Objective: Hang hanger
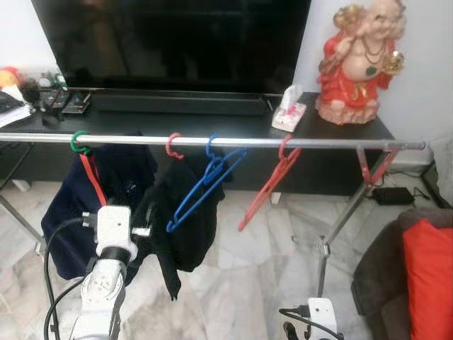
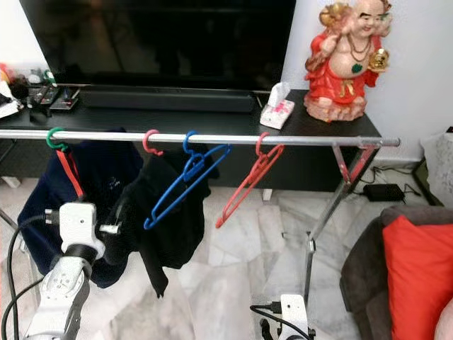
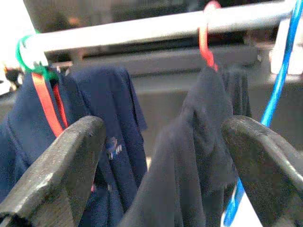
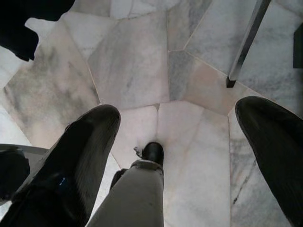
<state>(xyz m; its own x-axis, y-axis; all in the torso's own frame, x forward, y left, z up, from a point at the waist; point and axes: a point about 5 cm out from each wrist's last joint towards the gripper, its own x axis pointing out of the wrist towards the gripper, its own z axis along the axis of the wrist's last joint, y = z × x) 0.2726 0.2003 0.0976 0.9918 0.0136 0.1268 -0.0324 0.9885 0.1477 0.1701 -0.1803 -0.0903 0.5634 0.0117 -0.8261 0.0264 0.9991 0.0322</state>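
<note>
A silver rail (image 1: 212,142) runs across in front of me. Along it hang a green-hooked hanger (image 1: 79,144) with a navy shirt (image 1: 106,191), a pink-hooked hanger (image 1: 173,146) with a dark garment (image 1: 180,227), a bare blue hanger (image 1: 205,185) and a bare red hanger (image 1: 269,185). My left arm (image 1: 113,234) is raised below the rail, between the two garments. The left gripper (image 3: 161,179) is open, nothing between its fingers (image 3: 57,175), facing the dark garment (image 3: 199,142). My right gripper (image 4: 175,156) hangs low and open over the marble floor.
Behind the rail, a black TV console (image 1: 212,124) holds a TV (image 1: 170,42), a tissue box (image 1: 289,113) and a red statue (image 1: 354,64). The rack's slanted leg (image 1: 343,216) stands right. A brown seat with a red cushion (image 1: 428,276) is at the far right.
</note>
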